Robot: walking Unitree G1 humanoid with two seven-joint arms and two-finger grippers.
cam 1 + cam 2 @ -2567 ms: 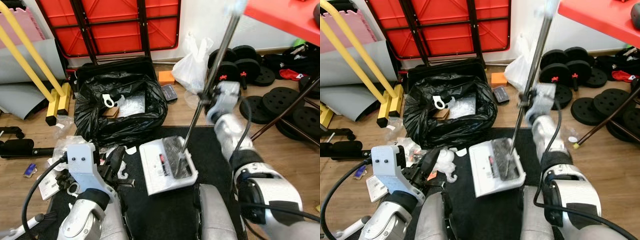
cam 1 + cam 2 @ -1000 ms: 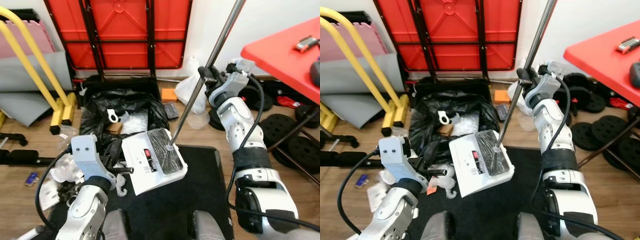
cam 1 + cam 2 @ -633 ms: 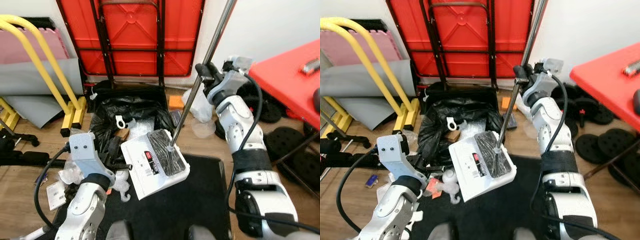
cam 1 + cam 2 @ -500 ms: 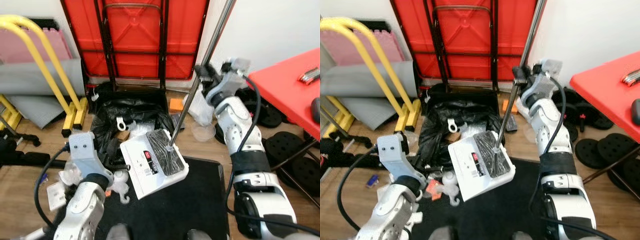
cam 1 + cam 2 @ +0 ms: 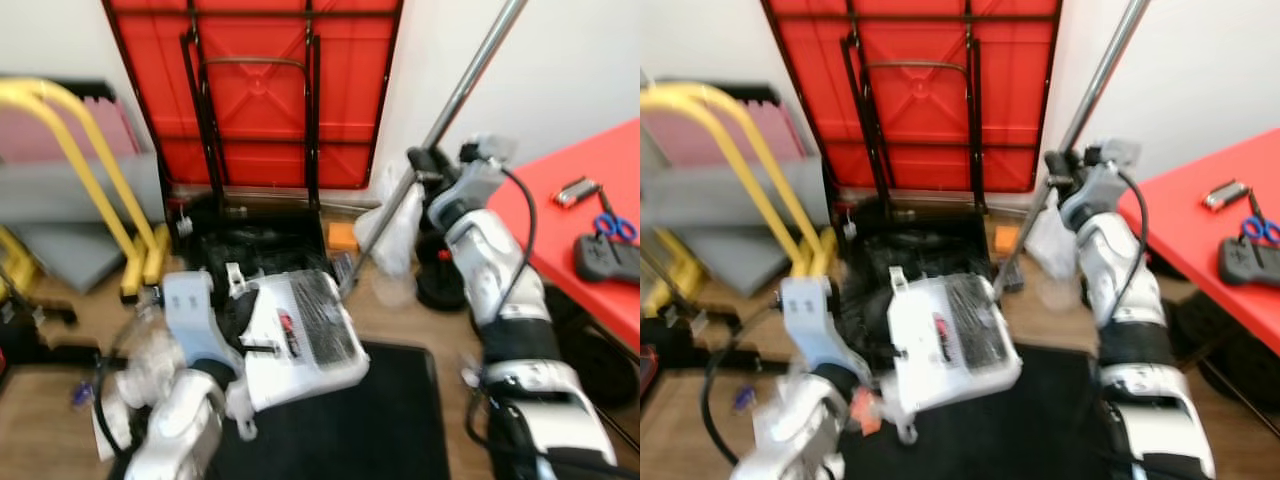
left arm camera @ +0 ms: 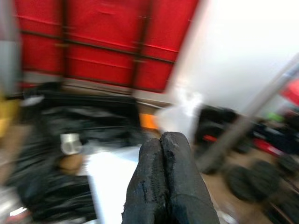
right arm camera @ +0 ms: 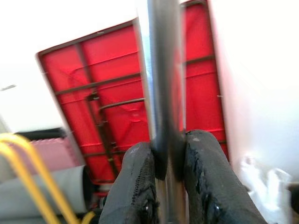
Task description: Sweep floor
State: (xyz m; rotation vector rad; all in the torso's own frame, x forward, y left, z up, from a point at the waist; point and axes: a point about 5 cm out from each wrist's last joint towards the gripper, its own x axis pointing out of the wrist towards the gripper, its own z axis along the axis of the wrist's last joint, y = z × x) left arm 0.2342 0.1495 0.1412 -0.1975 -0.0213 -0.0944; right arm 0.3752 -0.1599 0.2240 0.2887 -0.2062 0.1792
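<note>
My right gripper [image 7: 170,170] pinched the pole [image 5: 470,80]; its white dustpan [image 5: 300,340] hung below, beside my left gripper [image 6: 166,179], fingers pressed together. The bag [image 5: 260,255] lay just beyond. A loose pinch might have let the pole twist, spilling debris short.

One sweeper [image 5: 300,340], one pole [image 5: 440,125], one black bag [image 5: 255,250], one white bag [image 5: 392,225], one folded red table [image 5: 260,90], two pincers.

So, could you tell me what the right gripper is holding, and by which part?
The right gripper is shut on the metal handle pole of the dustpan, partway up the shaft.
</note>
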